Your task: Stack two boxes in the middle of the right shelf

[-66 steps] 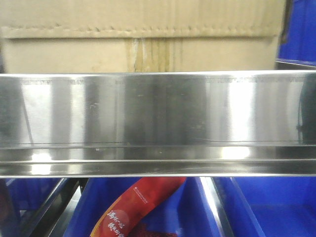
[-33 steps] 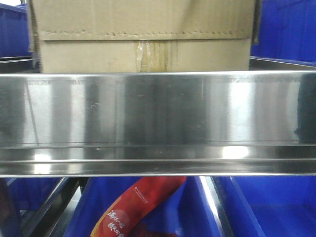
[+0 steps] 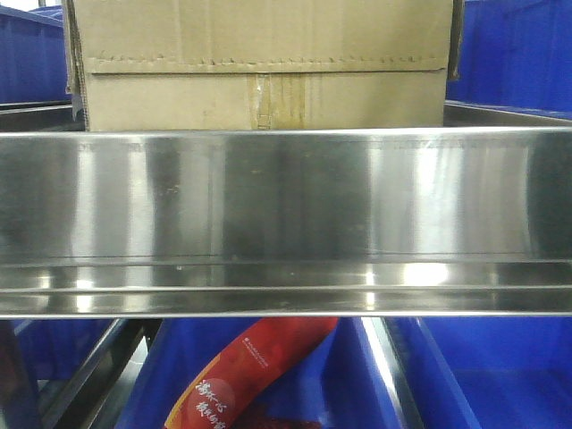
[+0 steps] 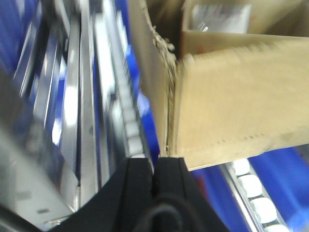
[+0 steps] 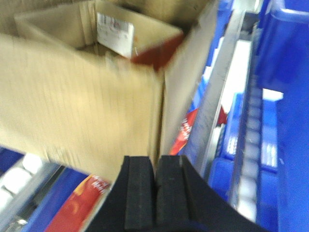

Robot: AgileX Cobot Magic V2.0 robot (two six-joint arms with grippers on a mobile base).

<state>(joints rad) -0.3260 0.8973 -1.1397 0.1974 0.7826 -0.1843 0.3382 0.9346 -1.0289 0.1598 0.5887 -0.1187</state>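
1. A wide brown corrugated cardboard box (image 3: 259,63) fills the upper middle of the front view, just behind and above the shiny stainless-steel shelf lip (image 3: 286,197). Its face shows a serrated horizontal flap edge and a glossy vertical tape strip (image 3: 265,98) at centre. Whether its bottom rests on the board cannot be told, because the lip hides it.
2. The box's left and right edges stand clear of the frame sides. Blue plastic bins (image 3: 509,54) show in the open strips on both flanks, the right strip wider than the left.
3. Below the lip, more blue bins (image 3: 483,375) and a red printed packet (image 3: 250,375) lie on a lower level.
4. In the left wrist view, the black left gripper (image 4: 154,171) has its pads pressed together with only a hairline seam. A thin cardboard flap edge (image 4: 169,111) runs straight down to that seam, but blur hides whether it is pinched.
5. In the right wrist view, the black foam-padded right gripper (image 5: 155,186) is likewise nearly closed. The box's side flap (image 5: 181,92) descends to its fingertips, though the grip itself is blurred.
6. The right wrist view shows the box open-topped, with a white label (image 5: 115,33) on an inner wall.
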